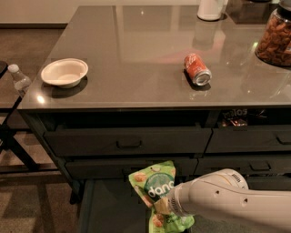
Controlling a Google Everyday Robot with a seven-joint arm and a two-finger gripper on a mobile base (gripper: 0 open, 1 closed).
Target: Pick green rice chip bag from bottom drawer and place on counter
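One gripper [162, 205], tight around the green rice chip bag [156, 184], above the bottom drawer [109, 207].

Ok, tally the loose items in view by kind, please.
Bowls: 1, white bowl on the counter
Cans: 1, red soda can
Jars: 1, snack jar
White containers: 1, white container at the counter's far edge
Bottles: 1, clear bottle left of counter
Snack bags: 2, green rice chip bag, gripper at it over the bottom drawer, and another bag in the compartment under the counter at right
Total: 7
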